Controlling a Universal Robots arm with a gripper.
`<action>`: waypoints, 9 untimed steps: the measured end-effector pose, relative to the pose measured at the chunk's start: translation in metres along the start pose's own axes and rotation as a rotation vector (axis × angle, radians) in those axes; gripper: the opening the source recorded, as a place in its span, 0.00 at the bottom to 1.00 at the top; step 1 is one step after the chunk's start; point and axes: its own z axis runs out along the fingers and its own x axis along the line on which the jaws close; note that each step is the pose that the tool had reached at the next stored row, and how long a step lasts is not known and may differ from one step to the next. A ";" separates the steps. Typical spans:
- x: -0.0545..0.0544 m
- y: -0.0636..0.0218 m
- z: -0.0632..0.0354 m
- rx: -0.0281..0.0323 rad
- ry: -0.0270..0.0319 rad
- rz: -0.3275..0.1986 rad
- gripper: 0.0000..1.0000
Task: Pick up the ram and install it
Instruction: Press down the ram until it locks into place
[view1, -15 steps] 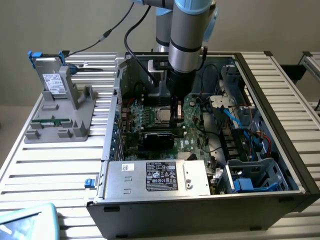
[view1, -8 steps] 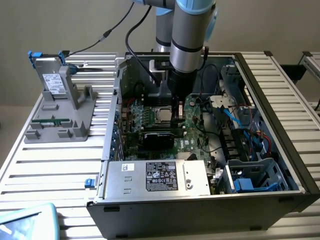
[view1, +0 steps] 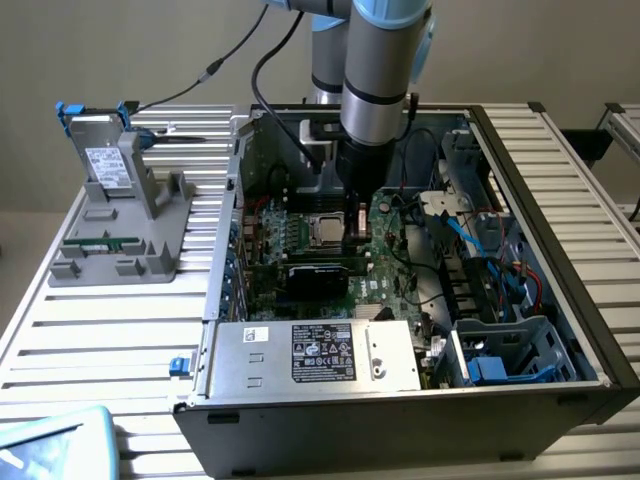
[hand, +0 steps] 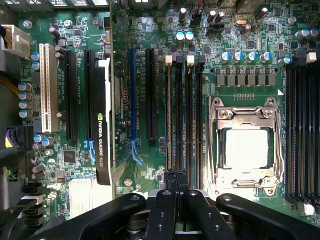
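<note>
The ram (view1: 100, 241), a thin green stick with a small pale label, lies flat in the grey holder (view1: 150, 225) on the table at the exterior view's left. My gripper (view1: 352, 228) is far from it, low inside the open computer case (view1: 560, 200), just beside the CPU socket (view1: 322, 228). In the wrist view my gripper (hand: 177, 176) hangs over the near end of the memory slots (hand: 184, 115), with the CPU socket (hand: 246, 146) alongside. Its black fingers (hand: 170, 200) meet at the tips and I see nothing between them.
A grey drive (view1: 105, 165) with a white sticker and blue tabs stands upright in the holder. A black graphics card (hand: 102, 125) sits in the motherboard, also seen edge-on as a graphics card (view1: 318, 273). The power supply (view1: 320, 352) fills the case's near side. Blue cables (view1: 480, 235) run at the exterior view's right.
</note>
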 end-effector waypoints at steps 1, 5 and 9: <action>0.000 -0.0003 0.0000 0.0000 0.0001 0.000 0.11; 0.000 -0.0005 0.0000 0.0002 0.0001 0.000 0.11; 0.000 -0.0006 0.0006 0.0037 0.0000 0.000 0.11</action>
